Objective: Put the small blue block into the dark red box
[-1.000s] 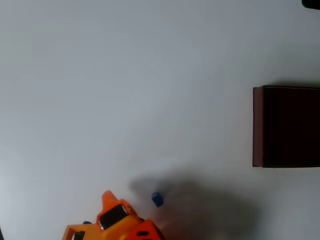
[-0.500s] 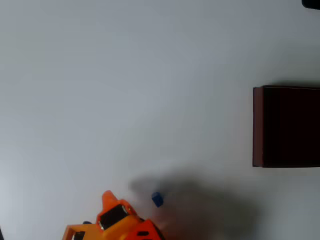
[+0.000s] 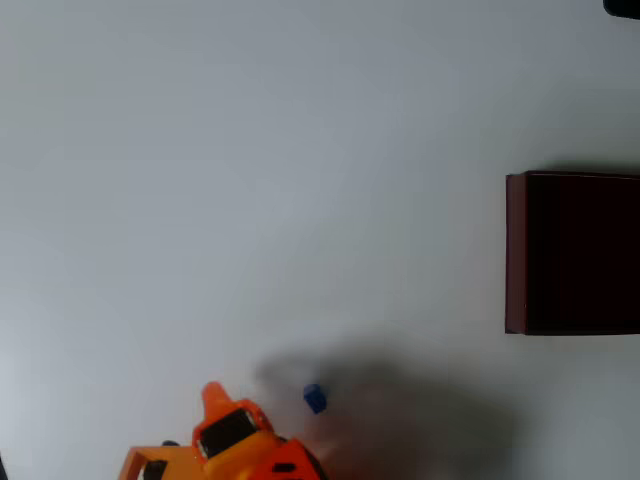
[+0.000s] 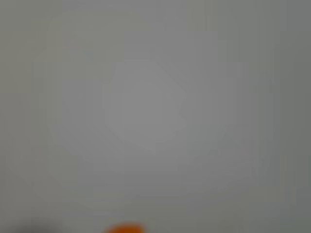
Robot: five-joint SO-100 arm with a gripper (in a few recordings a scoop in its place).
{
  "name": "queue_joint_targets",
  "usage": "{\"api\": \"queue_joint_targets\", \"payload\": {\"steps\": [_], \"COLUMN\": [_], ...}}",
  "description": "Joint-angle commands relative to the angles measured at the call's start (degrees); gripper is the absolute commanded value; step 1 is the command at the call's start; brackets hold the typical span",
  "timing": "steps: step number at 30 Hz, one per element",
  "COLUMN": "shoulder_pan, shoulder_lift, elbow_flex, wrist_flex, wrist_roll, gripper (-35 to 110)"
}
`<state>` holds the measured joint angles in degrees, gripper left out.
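The small blue block (image 3: 314, 398) lies on the white table near the bottom edge of the overhead view, inside a soft grey shadow. Left of it, the orange gripper (image 3: 215, 395) pokes up from the bottom edge, a short gap away from the block and not touching it; whether its jaws are open or shut cannot be made out. The dark red box (image 3: 570, 253) stands at the right edge, its dark interior facing up, far from block and gripper. In the wrist view an orange sliver (image 4: 124, 228) shows at the bottom edge over blurred grey surface.
The white table (image 3: 250, 180) stretches wide between the block and the box. A dark object (image 3: 622, 7) sits in the top right corner. The box is cut off by the right edge of the overhead view.
The orange arm has shifted very slightly to the left; the block and box have not moved.
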<state>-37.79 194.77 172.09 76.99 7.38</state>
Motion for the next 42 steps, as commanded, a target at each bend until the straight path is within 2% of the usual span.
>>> {"api": "queue_joint_targets", "payload": {"steps": [1, 6, 14, 19, 22, 25, 32, 42], "shoulder_pan": [-2.02, -6.94, -25.31, -40.96, -51.06, -59.06, -61.88, -61.35], "shoulder_lift": [0.53, 0.53, 0.18, -5.01, -20.21, -38.85, -69.61, -75.06], "elbow_flex": [0.18, -7.65, -13.8, -12.92, -16.08, -27.69, -59.5, -64.6], "wrist_flex": [0.88, 2.99, 8.35, 13.18, 12.22, 14.33, 28.21, 28.3], "wrist_roll": [5.98, 14.24, 40.34, 65.92, 83.76, 98.26, 112.32, 138.87], "gripper": [0, 0, 0, 0, 0, 0, 0, 0]}}
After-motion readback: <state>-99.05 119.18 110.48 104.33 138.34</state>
